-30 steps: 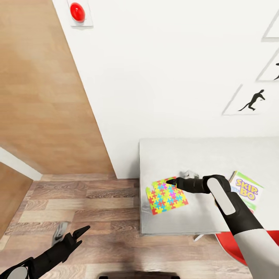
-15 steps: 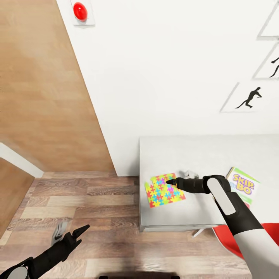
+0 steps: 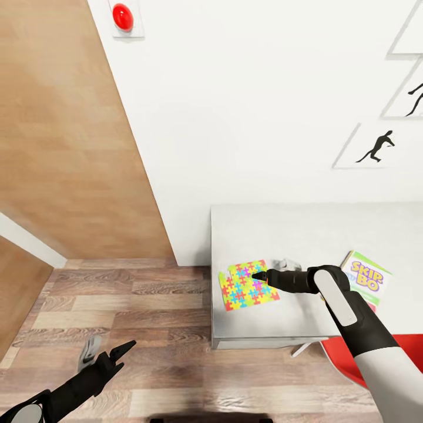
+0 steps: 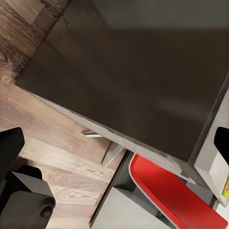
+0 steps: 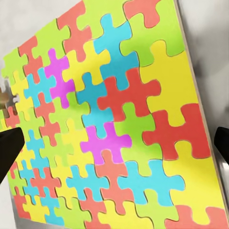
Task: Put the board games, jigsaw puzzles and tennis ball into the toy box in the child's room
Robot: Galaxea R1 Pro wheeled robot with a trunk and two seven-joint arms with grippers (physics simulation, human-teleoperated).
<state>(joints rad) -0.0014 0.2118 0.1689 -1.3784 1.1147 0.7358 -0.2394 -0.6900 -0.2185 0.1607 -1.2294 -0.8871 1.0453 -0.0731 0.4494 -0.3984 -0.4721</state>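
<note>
One jigsaw puzzle point(image 3: 242, 289), a multicoloured square slab, lies near the left front corner of the light-grey table point(image 3: 305, 229). My right gripper point(image 3: 269, 269) hovers over the puzzle's far right part. It is open, and in the right wrist view its fingertips point(image 5: 9, 152) stand wide apart at the picture's edges, with the puzzle point(image 5: 109, 124) between and below them. The SKIP-BO board game point(image 3: 367, 281) lies further right on the table, partly behind my right arm. My left gripper point(image 3: 107, 351) hangs open and empty over the wood floor, left of the table.
A red chair point(image 3: 352, 359) stands at the table's front right, also seen under the table's dark underside point(image 4: 133, 71) as a red seat point(image 4: 176, 198). A white wall with athlete prints point(image 3: 376, 147) and a red button point(image 3: 123, 16) rises behind. A wooden panel point(image 3: 59, 147) is at left.
The whole view has shifted a little, so the table and puzzle sit slightly higher and further left in the picture. My right gripper now reaches a bit further over the puzzle. The left arm keeps its pose.
</note>
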